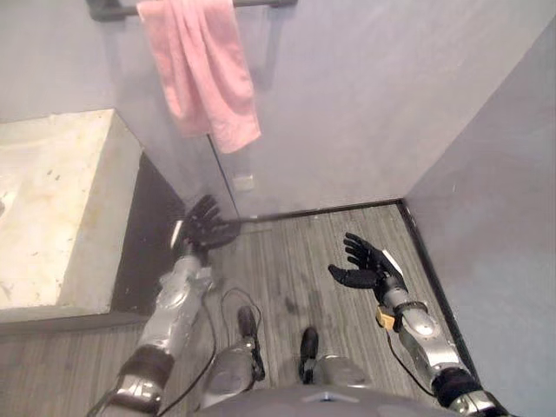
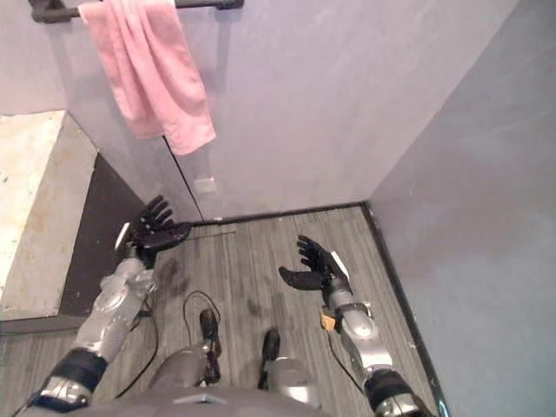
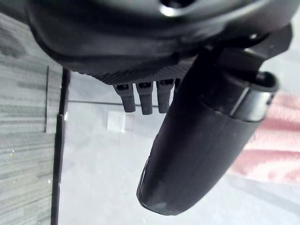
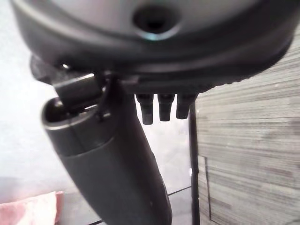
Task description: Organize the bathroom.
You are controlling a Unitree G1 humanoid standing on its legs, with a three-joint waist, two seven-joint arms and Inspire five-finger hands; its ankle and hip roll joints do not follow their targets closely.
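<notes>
Pink towel (image 1: 204,74) hangs bunched on its bar (image 1: 104,11). Below it, left hand (image 1: 204,228) and right hand (image 1: 365,268): fingers wide, empty, likely readied to straighten it.

Pink towel (image 1: 204,74) hanging on a black towel bar (image 1: 109,10). Walls (image 1: 365,104) showing plain pale grey, with a small white plate (image 1: 244,182) low down. Floor (image 1: 287,261) showing grey-brown wood-grain stripes, black skirting (image 1: 330,209) running along its edge. Countertop (image 1: 52,208) looking mottled cream stone, its side panel (image 1: 143,234) dark grey. Left hand (image 1: 204,228) and right hand (image 1: 365,268) both showing black.
</notes>
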